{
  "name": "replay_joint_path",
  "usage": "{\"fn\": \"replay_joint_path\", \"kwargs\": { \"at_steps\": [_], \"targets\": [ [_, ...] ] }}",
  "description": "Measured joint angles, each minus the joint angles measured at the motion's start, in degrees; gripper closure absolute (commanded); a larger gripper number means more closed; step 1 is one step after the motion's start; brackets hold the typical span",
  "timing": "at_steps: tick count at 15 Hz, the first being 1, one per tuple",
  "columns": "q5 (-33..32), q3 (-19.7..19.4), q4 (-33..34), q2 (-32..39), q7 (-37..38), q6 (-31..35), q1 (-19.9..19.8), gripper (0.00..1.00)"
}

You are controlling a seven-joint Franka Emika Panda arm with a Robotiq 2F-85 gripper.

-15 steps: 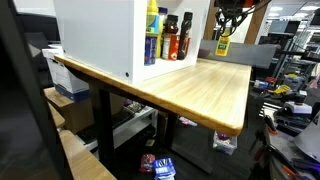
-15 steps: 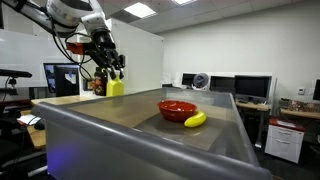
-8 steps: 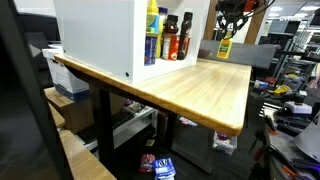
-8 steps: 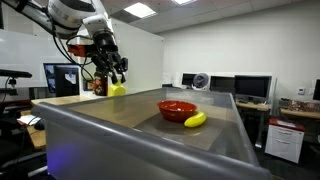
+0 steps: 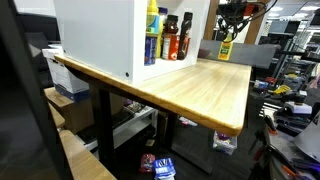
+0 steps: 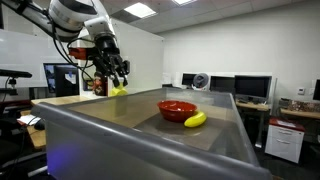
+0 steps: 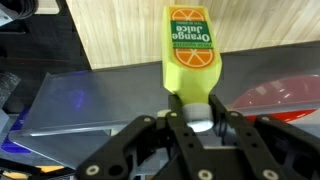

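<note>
1. The tool [image 7: 200,112] is clamped tight on the capped end of a yellow orange juice bottle [image 7: 192,55]; a finger presses each side.
2. In both exterior views the bottle hangs in the air under the tool [image 6: 112,72], off the bench [image 6: 105,110], over its far end.
3. Well apart, a red bowl [image 6: 177,109] sits in a grey-walled tray; a banana [image 6: 195,120] lies just beside it.
4. A white cabinet [image 5: 100,35] stands on the bench; bottles [image 5: 165,35] fill its open side.

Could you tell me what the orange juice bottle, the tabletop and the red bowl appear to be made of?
The bottle: likely plastic, smooth yellow-green with a printed label. The tabletop: wood, pale with visible grain. The bowl: plastic or glazed ceramic, glossy red; the sheen leaves it open.
</note>
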Motion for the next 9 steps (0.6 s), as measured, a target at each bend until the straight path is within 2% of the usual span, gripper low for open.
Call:
{"fn": "replay_joint_path", "kwargs": {
  "at_steps": [9],
  "targets": [
    [-3.5, -0.7, -0.1, 2.3, 0.9, 2.5, 0.0, 0.92]
  ]
}}
